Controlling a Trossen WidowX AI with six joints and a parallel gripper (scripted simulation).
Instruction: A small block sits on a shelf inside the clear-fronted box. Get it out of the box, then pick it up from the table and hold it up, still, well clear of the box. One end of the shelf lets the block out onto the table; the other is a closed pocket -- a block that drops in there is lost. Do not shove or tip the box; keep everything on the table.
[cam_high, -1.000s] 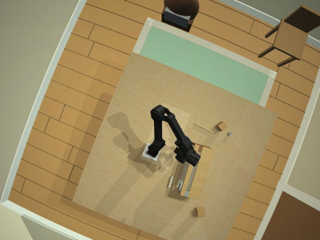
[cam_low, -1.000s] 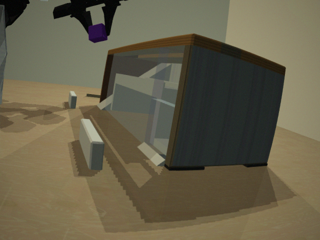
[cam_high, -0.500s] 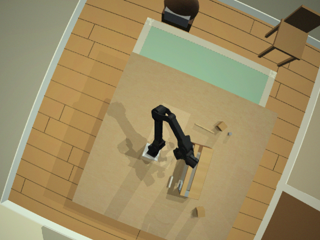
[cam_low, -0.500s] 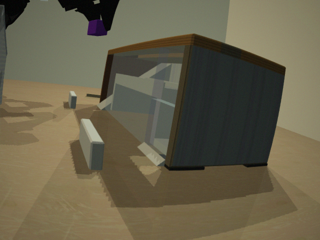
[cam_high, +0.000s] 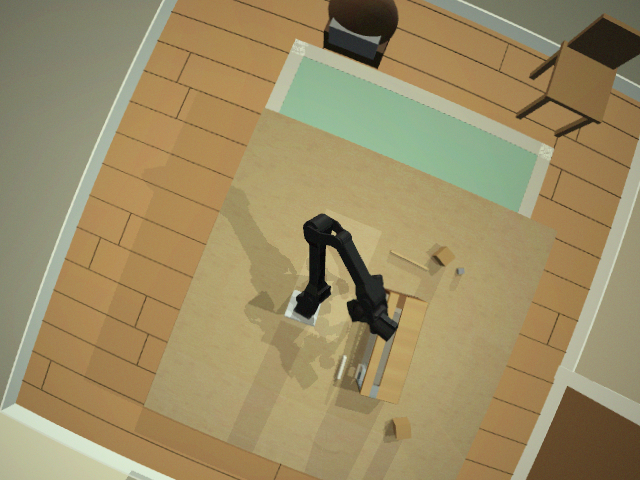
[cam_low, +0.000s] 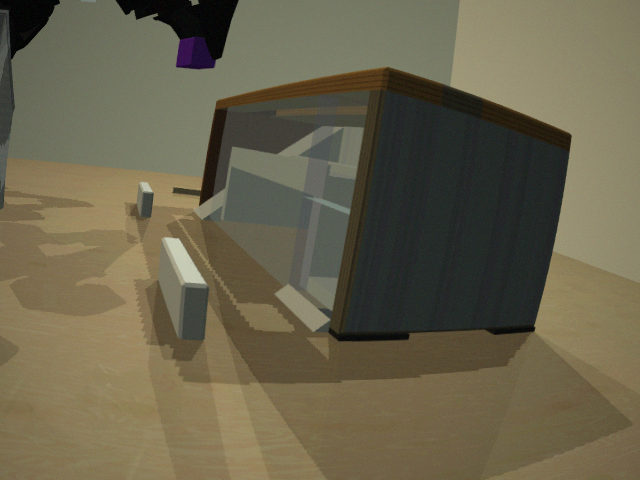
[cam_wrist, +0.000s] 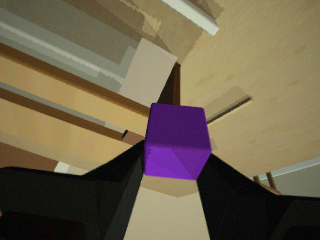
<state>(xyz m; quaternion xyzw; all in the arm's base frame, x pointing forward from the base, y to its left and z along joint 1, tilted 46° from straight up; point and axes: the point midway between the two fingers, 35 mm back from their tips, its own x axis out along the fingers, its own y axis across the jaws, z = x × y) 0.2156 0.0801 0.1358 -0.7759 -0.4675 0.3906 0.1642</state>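
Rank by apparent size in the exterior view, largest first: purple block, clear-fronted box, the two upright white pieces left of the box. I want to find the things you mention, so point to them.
1. Clear-fronted box (cam_high: 412, 341) (cam_low: 454, 217)
2. Nearer white piece (cam_low: 193, 310)
3. Farther white piece and purple block (cam_low: 192, 52) (cam_wrist: 178, 127): too close to rank, distances from the camera differ

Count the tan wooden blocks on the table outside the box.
2: one tan block between the thin stick and grey cube, another beyond the box's opposite end. The arm may hide more.
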